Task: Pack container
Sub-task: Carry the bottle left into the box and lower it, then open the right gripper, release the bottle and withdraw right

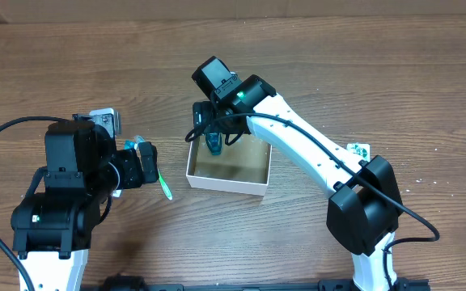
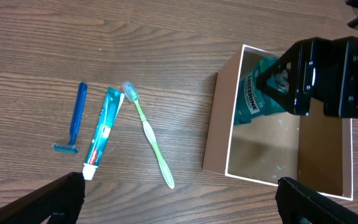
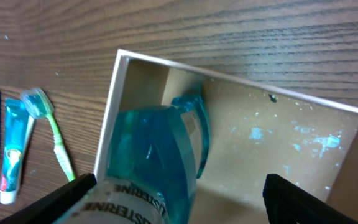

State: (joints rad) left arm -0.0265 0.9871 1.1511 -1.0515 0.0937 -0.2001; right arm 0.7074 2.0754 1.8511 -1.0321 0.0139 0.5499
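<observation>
1. A wooden table (image 1: 379,65) carried the whole scene, with two robot arms mounted at its near edge.
2. The right arm (image 1: 314,158) reached out across the table, its gripper (image 3: 185,199) poised over the far left corner of the container.
3. The left arm (image 1: 59,202) sat folded on its own side. Its gripper (image 2: 180,180) was spread wide and empty, hovering over the table beside the container.
4. The container (image 1: 226,184), a shallow square box with white walls and a brown floor, sat mid-table between the two arms.
5. A blue-green mouthwash bottle (image 3: 160,143) stood tilted in that corner, its far end down on the floor close to the white wall. It lay between the right fingers, against one of them, with a gap showing on the other side; whether they gripped it could not be told.
6. A green toothbrush (image 2: 149,137) lay on the table outside the container, on the left arm's side.
7. A toothpaste tube (image 2: 101,134) lay just beside the brush.
8. A blue razor (image 2: 74,121) lay next to the tube, farthest from the container.
</observation>
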